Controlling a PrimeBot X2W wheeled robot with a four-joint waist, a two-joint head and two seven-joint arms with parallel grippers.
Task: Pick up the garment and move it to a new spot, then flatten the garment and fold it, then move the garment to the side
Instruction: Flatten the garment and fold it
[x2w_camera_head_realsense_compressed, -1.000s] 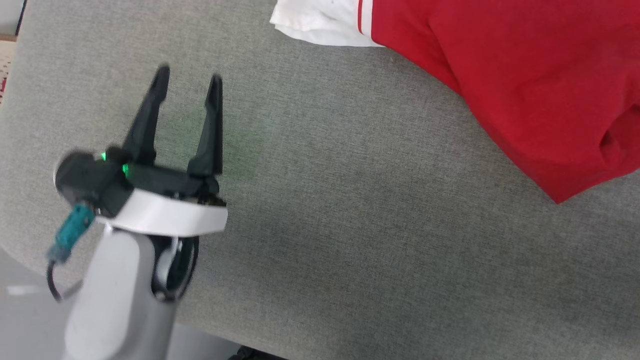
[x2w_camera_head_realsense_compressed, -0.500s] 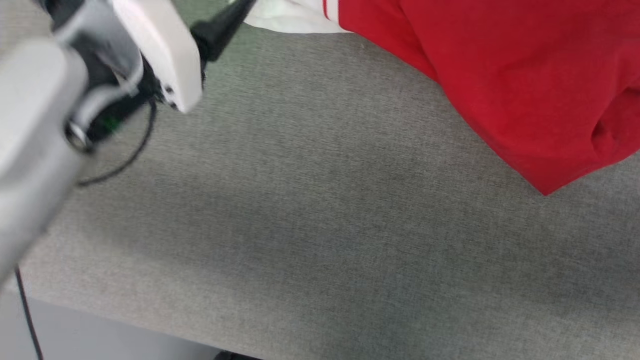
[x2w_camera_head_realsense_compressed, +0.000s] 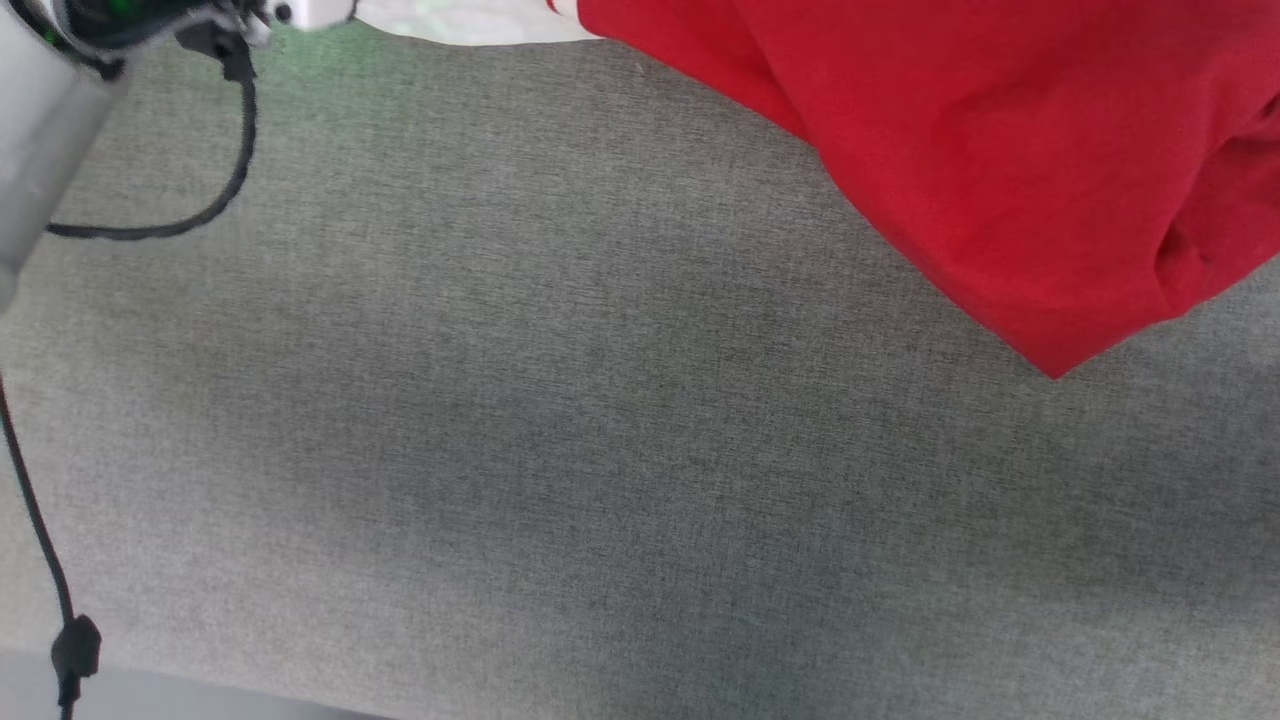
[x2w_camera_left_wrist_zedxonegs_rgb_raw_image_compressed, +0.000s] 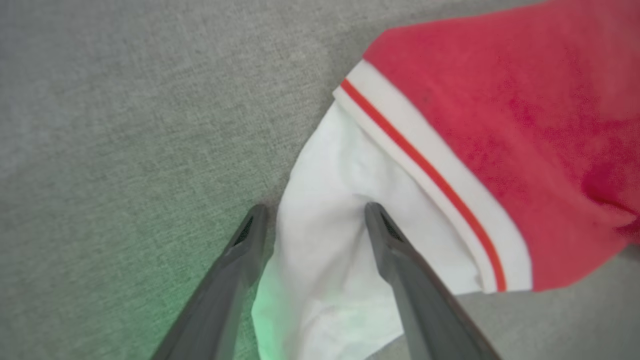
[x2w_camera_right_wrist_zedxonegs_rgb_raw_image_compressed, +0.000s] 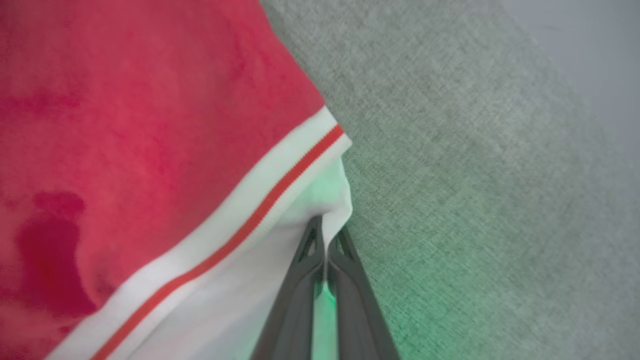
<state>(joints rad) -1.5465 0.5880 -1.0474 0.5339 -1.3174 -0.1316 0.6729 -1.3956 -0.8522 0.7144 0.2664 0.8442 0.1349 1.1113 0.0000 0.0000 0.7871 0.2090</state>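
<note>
The garment (x2w_camera_head_realsense_compressed: 1000, 150) is a red shirt lying crumpled at the upper right of the head view, with a white sleeve (x2w_camera_head_realsense_compressed: 470, 18) poking out at the top edge. In the left wrist view my left gripper (x2w_camera_left_wrist_zedxonegs_rgb_raw_image_compressed: 312, 212) is open, its two dark fingers straddling the white sleeve (x2w_camera_left_wrist_zedxonegs_rgb_raw_image_compressed: 325, 250) beside the red-and-white stripe trim (x2w_camera_left_wrist_zedxonegs_rgb_raw_image_compressed: 425, 165). In the right wrist view my right gripper (x2w_camera_right_wrist_zedxonegs_rgb_raw_image_compressed: 326, 227) is shut on the edge of the other white sleeve (x2w_camera_right_wrist_zedxonegs_rgb_raw_image_compressed: 330, 200), next to the red body (x2w_camera_right_wrist_zedxonegs_rgb_raw_image_compressed: 150, 125). The number print is hidden.
A grey fabric-covered table (x2w_camera_head_realsense_compressed: 600, 450) spreads under everything, its near edge at the lower left of the head view. My pale left forearm (x2w_camera_head_realsense_compressed: 40, 150) and its black cable (x2w_camera_head_realsense_compressed: 200, 210) cross the upper left corner.
My left arm has swung from the lower left up to the white sleeve at the top of the head view. The camera has also shifted, so the garment sits further left.
</note>
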